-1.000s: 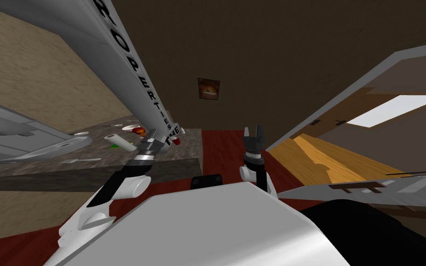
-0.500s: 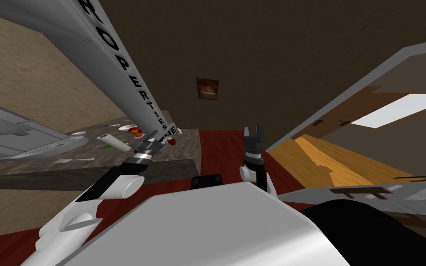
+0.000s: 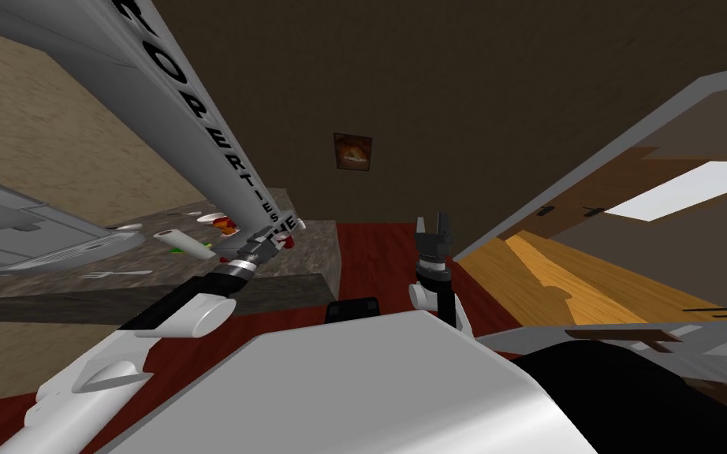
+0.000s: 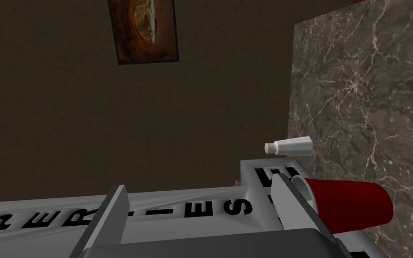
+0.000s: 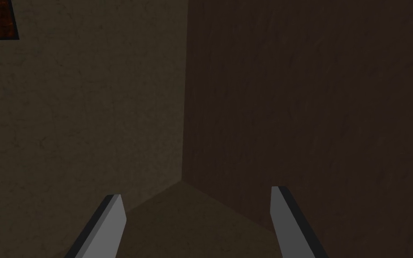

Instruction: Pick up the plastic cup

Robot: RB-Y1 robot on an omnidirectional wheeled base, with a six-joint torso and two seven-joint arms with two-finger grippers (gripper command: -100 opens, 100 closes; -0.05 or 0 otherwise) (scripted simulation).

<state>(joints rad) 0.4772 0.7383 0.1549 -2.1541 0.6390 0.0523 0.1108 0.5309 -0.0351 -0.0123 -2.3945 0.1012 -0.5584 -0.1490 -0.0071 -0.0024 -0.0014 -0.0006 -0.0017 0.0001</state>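
Head view, looking steeply down: the left gripper reaches over a dark marble-patterned counter, close to the end that borders the red floor. A long grey slab printed with black capital letters slants up from that same end and crosses the gripper.

Compared with a second ago, the left forearm stretches further over the counter and the gripper sits nearer a small red shape beside the slab's lower end. The whole scene has also slid a little, so the head camera has moved too. The right gripper hangs where it was, over the floor in front of the chest, its fingers spread.

Left wrist view: the fingers are spread wide and hold nothing. The lettered slab runs across the gap between them. The red cup stands on the counter near its edge, with its pale open mouth facing away from the stone. It sits just outside one finger, not between the two. Whether it touches that finger or the slab cannot be told. A small white salt shaker stands at the counter's edge, near the cup but apart from it.

The reach looks almost complete, but the gripper does not seem lined up. It probably needs to shift sideways toward the cup so the cup enters the gap before closing. The slab crowds that gap and could be nudged or pinched instead.
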